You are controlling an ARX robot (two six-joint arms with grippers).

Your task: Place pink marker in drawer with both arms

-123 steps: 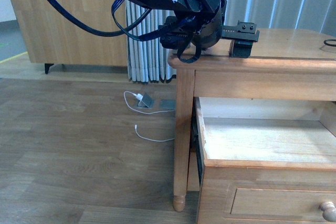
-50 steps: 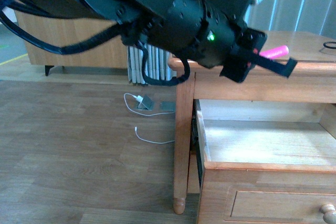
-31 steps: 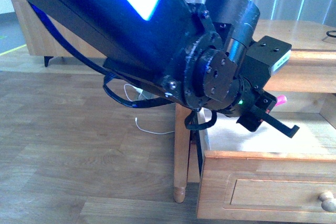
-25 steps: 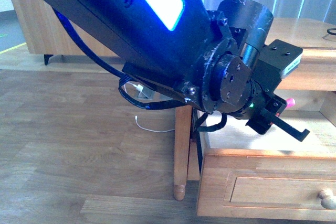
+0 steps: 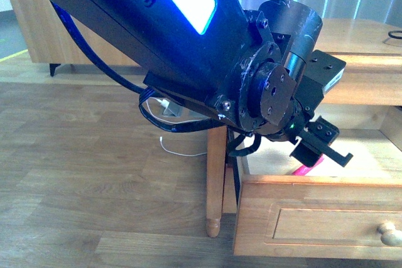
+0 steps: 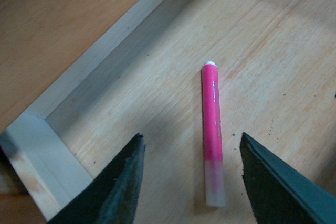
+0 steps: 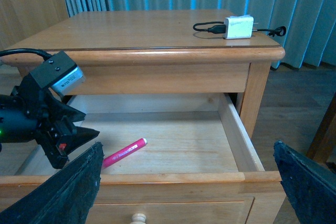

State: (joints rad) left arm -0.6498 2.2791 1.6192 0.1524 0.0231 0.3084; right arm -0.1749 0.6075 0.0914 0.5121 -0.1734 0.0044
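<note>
pink marker point(image 6: 212, 140) at rest on the pale bare-wood floor of the open drawer point(image 6: 94, 61), seen from the left wrist. left gripper point(image 6: 190, 137) is spread wide above it. the marker shows in the gap between the two fingers point(image 6: 123, 182), nearer one than the other, and touches neither. its paler end points towards the wrist camera and its small white tip points away. one inner corner of the drawer shows beside the gripper.

front view: the left arm point(image 5: 188, 48) reaches down into the drawer point(image 5: 314, 218). its gripper point(image 5: 320, 145) hangs just above the front board, and a short pink length of the marker point(image 5: 308, 169) shows directly beneath it. the round knob point(image 5: 391, 233) sits low on the front panel. a white cable point(image 5: 179, 155) lies on the wooden floor beyond the table leg.

right wrist view: the marker point(image 7: 123, 153) lies flat and slantwise on the drawer floor, close behind the front board point(image 7: 157, 179) and just beside the left gripper point(image 7: 73, 135), apart from it. the right gripper point(image 7: 187, 145) is wide open and holds nothing; it is in front of the drawer, well apart from the marker. a white charger point(image 7: 237, 26) with a black cord rests on the table top point(image 7: 147, 30).
</note>
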